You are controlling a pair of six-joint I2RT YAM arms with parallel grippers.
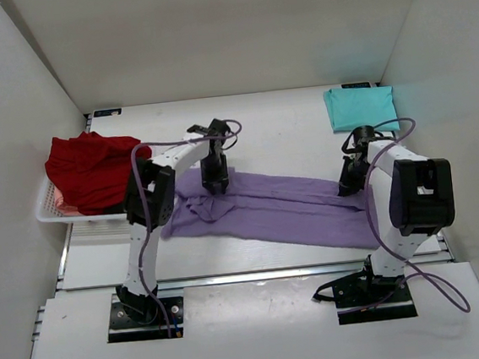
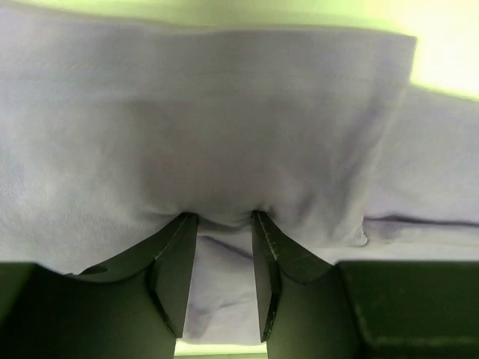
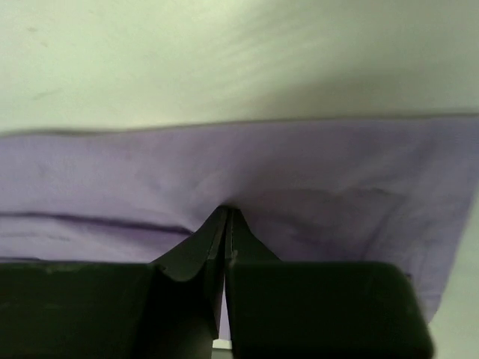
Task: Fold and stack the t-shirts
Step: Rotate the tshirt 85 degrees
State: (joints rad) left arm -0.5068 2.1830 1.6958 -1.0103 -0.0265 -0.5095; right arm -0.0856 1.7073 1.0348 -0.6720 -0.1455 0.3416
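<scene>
This is a robotics lab test cell: plain white walls (image 1: 11,100) close in left, right and beyond the fingers (image 1: 214,184) of two arms (image 1: 152,196), around a white table (image 1: 285,120). Behind the fingers, at the near edge, black base plates (image 1: 147,317) are bolted beside aluminium rails (image 1: 274,274) (purple cables (image 1: 176,140) loop loose along both arms). The household things here are a purple shirt (image 1: 285,213) under the fingers, a basket (image 1: 51,210) to their left and a teal shirt (image 1: 360,107) beyond the right ones.
</scene>
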